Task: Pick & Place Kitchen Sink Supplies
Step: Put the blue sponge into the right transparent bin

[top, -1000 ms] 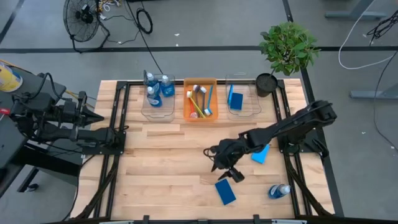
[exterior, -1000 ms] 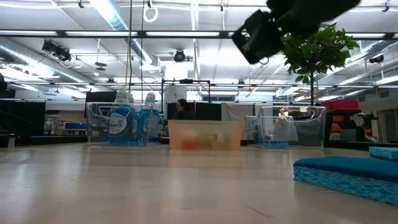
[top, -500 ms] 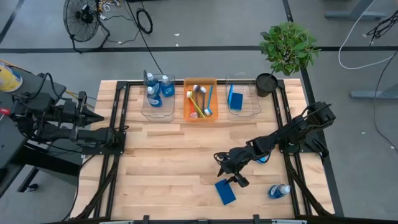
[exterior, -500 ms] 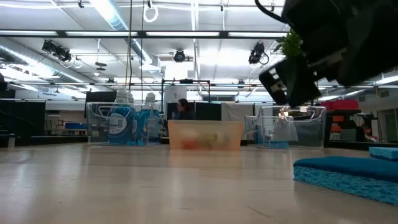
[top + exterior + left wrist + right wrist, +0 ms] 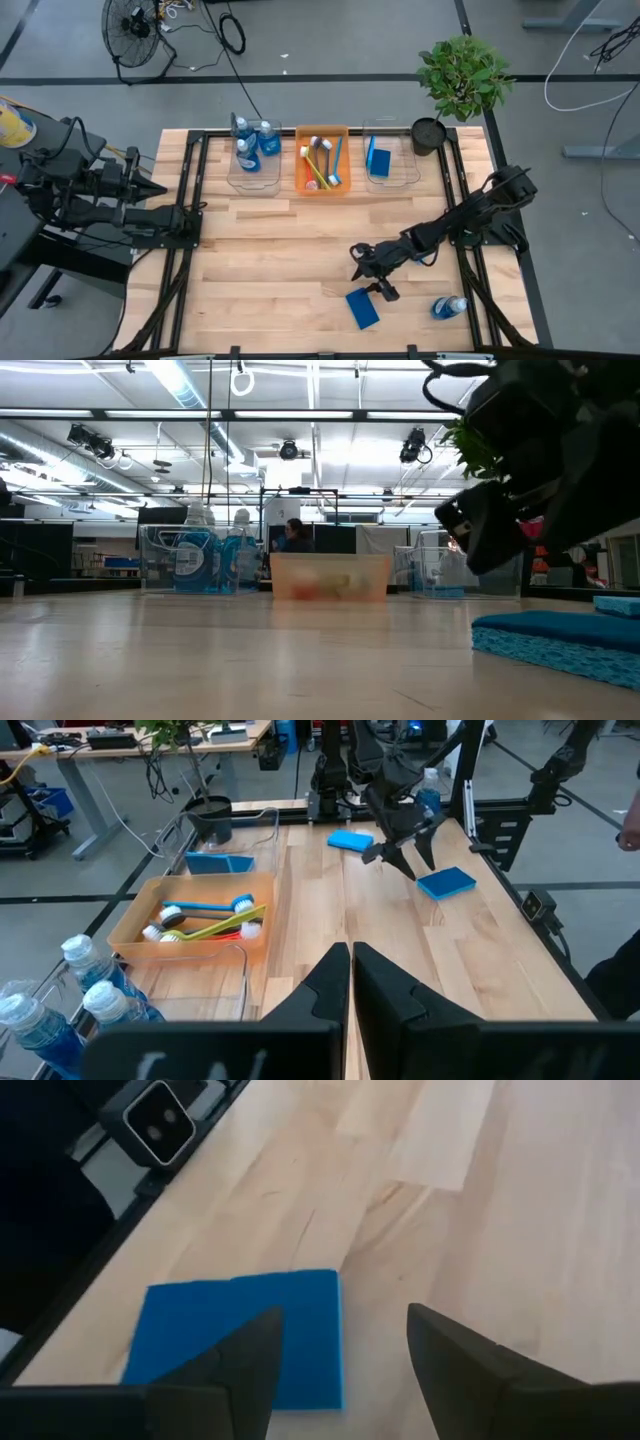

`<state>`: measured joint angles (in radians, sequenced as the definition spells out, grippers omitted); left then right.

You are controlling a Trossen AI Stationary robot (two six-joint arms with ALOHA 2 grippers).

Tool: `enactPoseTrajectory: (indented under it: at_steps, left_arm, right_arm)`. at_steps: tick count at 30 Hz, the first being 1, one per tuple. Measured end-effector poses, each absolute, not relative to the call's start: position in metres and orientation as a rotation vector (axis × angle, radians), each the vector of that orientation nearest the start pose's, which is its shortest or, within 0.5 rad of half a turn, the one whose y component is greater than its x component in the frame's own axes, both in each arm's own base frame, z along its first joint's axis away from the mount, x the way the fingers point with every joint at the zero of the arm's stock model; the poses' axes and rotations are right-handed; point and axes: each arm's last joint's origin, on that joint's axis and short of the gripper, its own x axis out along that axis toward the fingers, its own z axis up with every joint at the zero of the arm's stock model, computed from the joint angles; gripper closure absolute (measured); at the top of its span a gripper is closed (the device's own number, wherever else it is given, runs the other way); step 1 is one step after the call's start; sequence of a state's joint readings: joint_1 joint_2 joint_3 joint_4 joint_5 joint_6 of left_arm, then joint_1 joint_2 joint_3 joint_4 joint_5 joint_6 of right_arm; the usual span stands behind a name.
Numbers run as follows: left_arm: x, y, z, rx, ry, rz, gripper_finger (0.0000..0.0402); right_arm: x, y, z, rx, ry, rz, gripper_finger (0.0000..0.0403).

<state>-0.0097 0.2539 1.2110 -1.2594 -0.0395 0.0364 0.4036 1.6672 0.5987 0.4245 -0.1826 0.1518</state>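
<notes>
A flat blue sponge lies on the table near its front edge; it also shows as the sponge in the right wrist view. My right gripper hangs open a little above the table, just on the far side of this sponge and tilted down toward it, touching nothing. A second blue sponge lies under my right arm. A small clear bottle with blue contents lies at the near right. My left gripper rests shut at the table's left side.
Along the far edge stand a clear bin with bottles, an orange bin with brushes and a clear bin with a sponge. A potted plant stands at the far right corner. Bare wood lies in the table's middle and left.
My right gripper has come down and moved toward the table's near edge, closer to the front sponge, tipping further downward. Its fingers have stayed open. Its arm now covers most of the second sponge.
</notes>
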Motion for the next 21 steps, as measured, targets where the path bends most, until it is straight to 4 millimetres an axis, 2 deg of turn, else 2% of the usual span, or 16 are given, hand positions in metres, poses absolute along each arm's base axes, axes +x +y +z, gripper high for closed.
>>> enactPoseTrajectory:
  at_steps: [4, 9, 16, 21]
  left_arm:
    - [-0.051, 0.002, 0.376, 0.043, 0.303, 0.024, 0.0378]
    - [-0.051, 0.002, 0.376, 0.044, 0.303, 0.024, 0.0378]
    - [-0.051, 0.002, 0.376, 0.043, 0.303, 0.024, 0.0378]
    - [-0.051, 0.002, 0.376, 0.044, 0.303, 0.024, 0.0378]
  right_arm:
    - [0.27, 0.123, 0.112, 0.09, 0.72, 0.506, 0.0188]
    - [0.273, 0.125, 0.107, 0.13, 0.709, 0.499, 0.0188]
    - [0.272, 0.131, 0.092, 0.105, 0.736, 0.52, 0.0189]
    - [0.272, 0.133, 0.09, 0.106, 0.736, 0.538, 0.0191]
